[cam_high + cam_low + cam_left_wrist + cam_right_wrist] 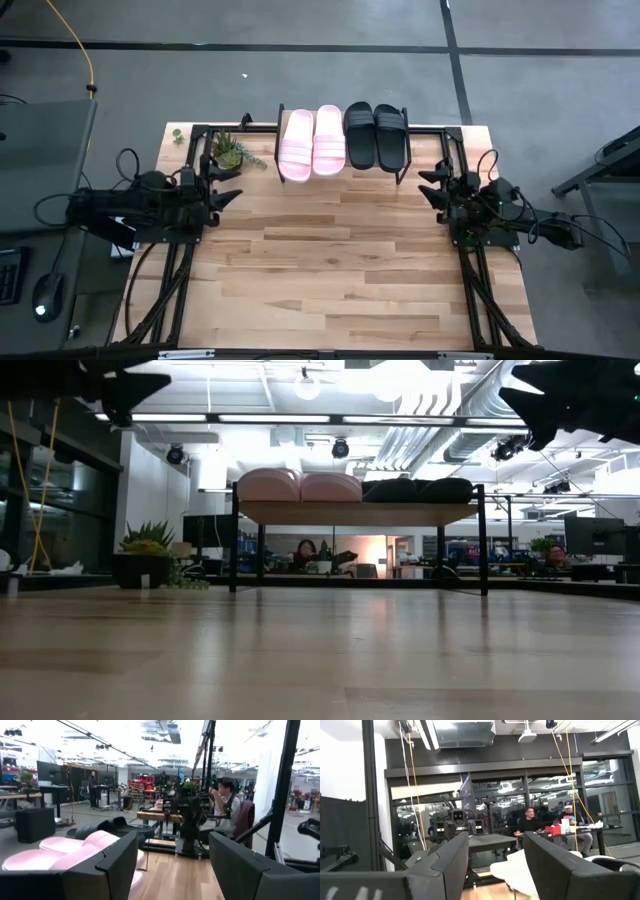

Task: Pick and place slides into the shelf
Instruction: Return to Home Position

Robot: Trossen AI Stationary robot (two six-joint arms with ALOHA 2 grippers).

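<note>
High view showed the job all but finished: both pink slides and both black slides lay side by side on the shelf, which stood at the middle of the surface's far edge. Pink sat toward the left, black toward the right, the two pairs touching and filling the plank from end to end, probably so that all four fit on one row. Black toes pointed toward the far edge, pink toes toward the near edge, which suits being set down from the front.

At the left edge, the left arm was held high, its left fingers spread apart and grasping nothing. At the right edge, the right arm mirrored it, its right fingers likewise released and empty. Both pointed inward across the bare boards, well apart from the shelf.

A small potted plant stood near the far left corner, just beside the shelf's leg and clear of both arms.

With nothing left to carry, this looked like the resting pose, or very close to it.
</note>
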